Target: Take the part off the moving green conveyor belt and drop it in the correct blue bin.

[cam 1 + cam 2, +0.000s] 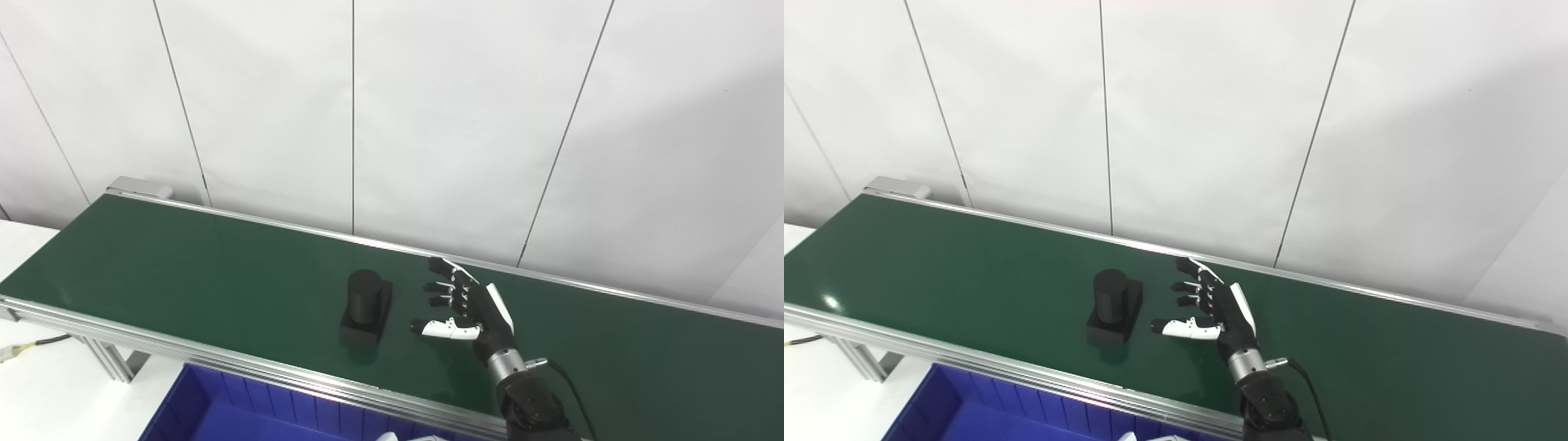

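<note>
While the matte black part (366,306), a stubby cylinder upright on a flat square base, sits mid-width on the smooth dark green conveyor belt (184,257), the black-and-white right hand (468,306) hovers just beside it, fingers and thumb spread wide, holding nothing. Ribbed aluminium rails (245,361) edge the belt. Below the near rail lies the ribbed blue plastic bin (208,410). Bare belt stretches either side.

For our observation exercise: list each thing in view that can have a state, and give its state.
Part: upright on the belt, not held.
Right robot hand: open, beside the part, apart from it.
Belt: carrying one part.
Bin: only partly in view, nothing visible inside.
Left robot hand: barely in view at the bottom edge.
</note>
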Action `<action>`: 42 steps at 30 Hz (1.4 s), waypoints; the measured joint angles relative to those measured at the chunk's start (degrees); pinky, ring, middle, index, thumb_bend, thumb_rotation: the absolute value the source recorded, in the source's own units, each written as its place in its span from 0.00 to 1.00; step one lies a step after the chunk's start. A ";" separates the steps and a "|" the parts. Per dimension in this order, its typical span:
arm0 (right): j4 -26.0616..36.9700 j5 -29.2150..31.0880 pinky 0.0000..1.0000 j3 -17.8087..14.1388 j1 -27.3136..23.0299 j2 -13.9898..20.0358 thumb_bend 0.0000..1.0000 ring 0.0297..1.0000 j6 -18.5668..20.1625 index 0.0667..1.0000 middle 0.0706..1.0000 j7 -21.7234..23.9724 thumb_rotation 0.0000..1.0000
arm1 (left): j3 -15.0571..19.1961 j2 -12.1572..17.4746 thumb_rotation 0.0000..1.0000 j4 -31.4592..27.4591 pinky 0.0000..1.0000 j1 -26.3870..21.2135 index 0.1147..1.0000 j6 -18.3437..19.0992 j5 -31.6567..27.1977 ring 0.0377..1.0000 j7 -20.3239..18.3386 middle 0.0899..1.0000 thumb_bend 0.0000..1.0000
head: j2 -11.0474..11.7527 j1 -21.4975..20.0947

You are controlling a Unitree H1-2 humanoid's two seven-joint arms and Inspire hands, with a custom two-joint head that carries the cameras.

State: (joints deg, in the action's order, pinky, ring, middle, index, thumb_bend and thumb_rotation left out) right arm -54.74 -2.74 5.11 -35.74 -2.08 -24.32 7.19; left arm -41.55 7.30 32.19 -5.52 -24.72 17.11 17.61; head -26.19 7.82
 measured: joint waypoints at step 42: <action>-1.22 -6.25 0.63 8.12 -3.06 3.78 1.00 0.73 0.00 0.81 0.86 -8.38 0.21 | -0.47 -0.50 0.12 -3.48 0.61 1.10 0.71 -0.01 2.86 0.72 0.53 0.76 1.00 | -1.14 -0.18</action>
State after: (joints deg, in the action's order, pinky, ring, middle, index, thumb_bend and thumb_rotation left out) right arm -55.96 -9.00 13.23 -38.79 1.70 -24.32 -1.19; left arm -42.03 6.80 28.71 -4.42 -24.73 19.97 18.15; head -27.33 7.65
